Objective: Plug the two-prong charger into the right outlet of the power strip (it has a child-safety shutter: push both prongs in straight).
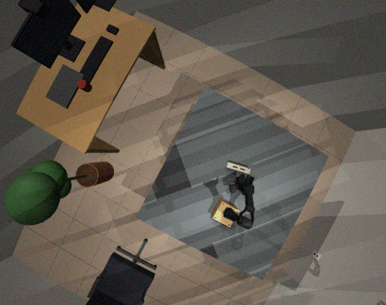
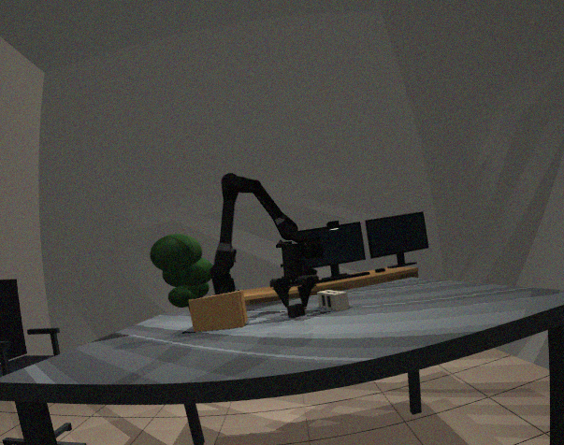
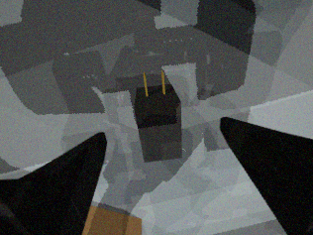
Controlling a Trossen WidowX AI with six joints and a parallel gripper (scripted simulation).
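Right in front of me runs the dark edge of the table (image 1: 268,138) (image 2: 320,378), and on it sits the wooden base block (image 1: 221,205) (image 2: 218,312) (image 3: 114,222), with the black arm (image 1: 248,197) (image 2: 228,215) rising by it, bent high at the elbow and sloping down to the wrist. And there's the gripper (image 1: 237,183) (image 2: 295,304) (image 3: 162,130), pointing down, fingers spread wide, nothing gripped! Below it, the two-prong charger (image 2: 296,310) (image 3: 159,133) lies on the tabletop, loose, its pair of gold prongs aimed away from the wooden block. From the wrist, it shows between the two fingers, with a gap either side. Just beside it, look, the white power strip (image 1: 238,166) (image 2: 337,300), its two outlets showing dark and the charger in neither of them. Farther back, beyond the table, the wooden desk (image 1: 104,108) (image 2: 406,272) carries two monitors, this one (image 2: 397,235) on the right of the outside view, and off to the other side stands the round-topped green plant (image 1: 32,197) (image 2: 176,251).
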